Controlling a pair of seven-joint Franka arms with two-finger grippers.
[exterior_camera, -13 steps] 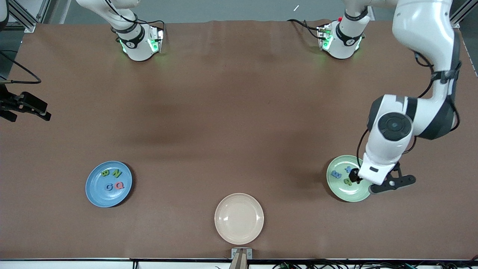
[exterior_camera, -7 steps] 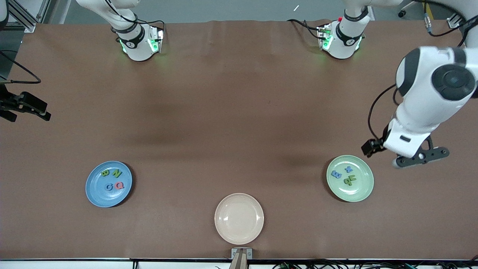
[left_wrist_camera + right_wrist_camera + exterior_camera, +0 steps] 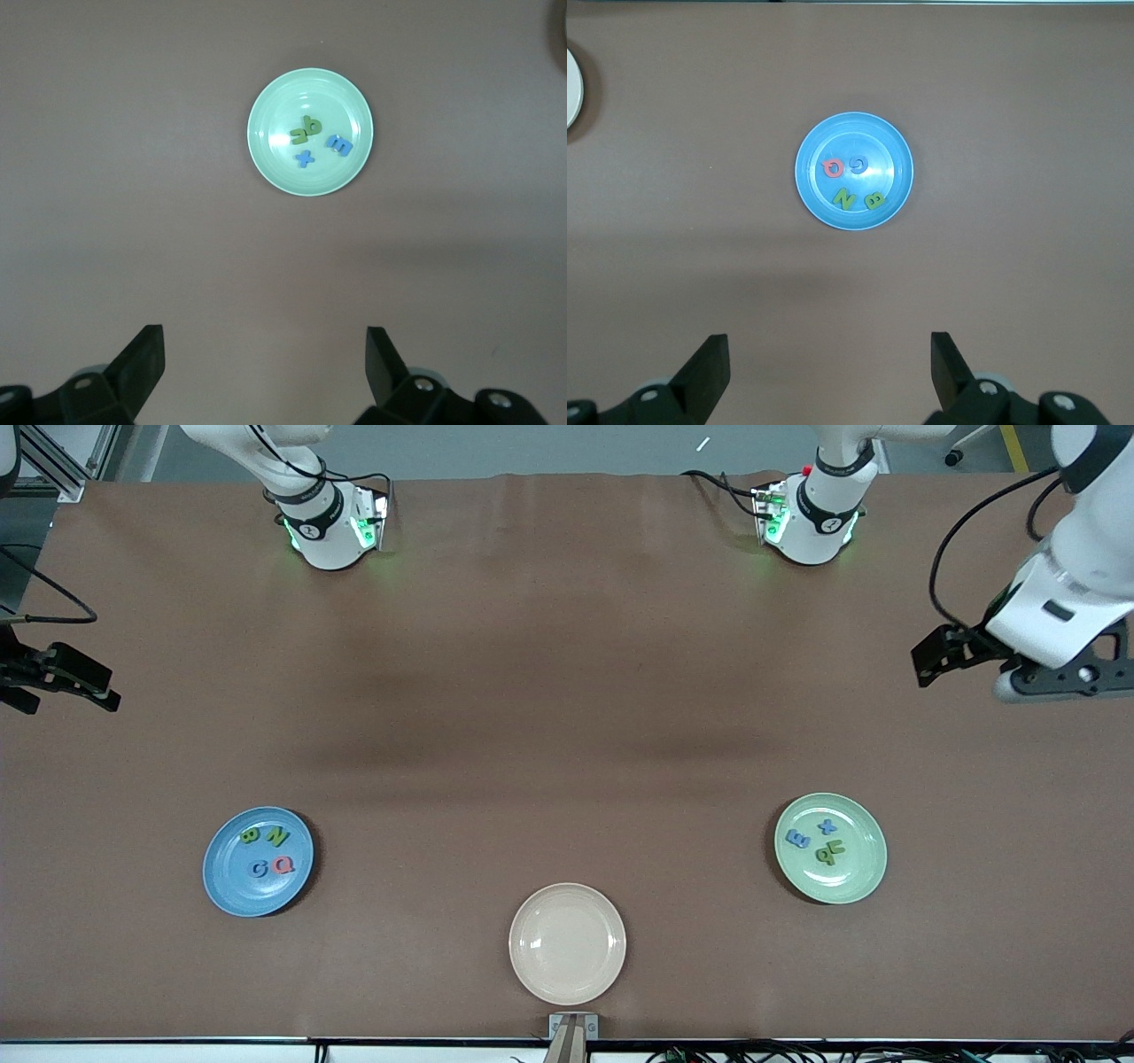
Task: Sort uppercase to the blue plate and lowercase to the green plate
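Four flat foam capitals lie on the round glossy blue plate, four lowercase pieces on the mint-green plate, while the left gripper and right gripper hang released over bare brown cloth.

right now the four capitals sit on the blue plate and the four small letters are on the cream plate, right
Not quite. The small letters lie on the green plate, not the cream plate, which holds nothing; the front view shows it. The four capitals do sit on the blue plate.
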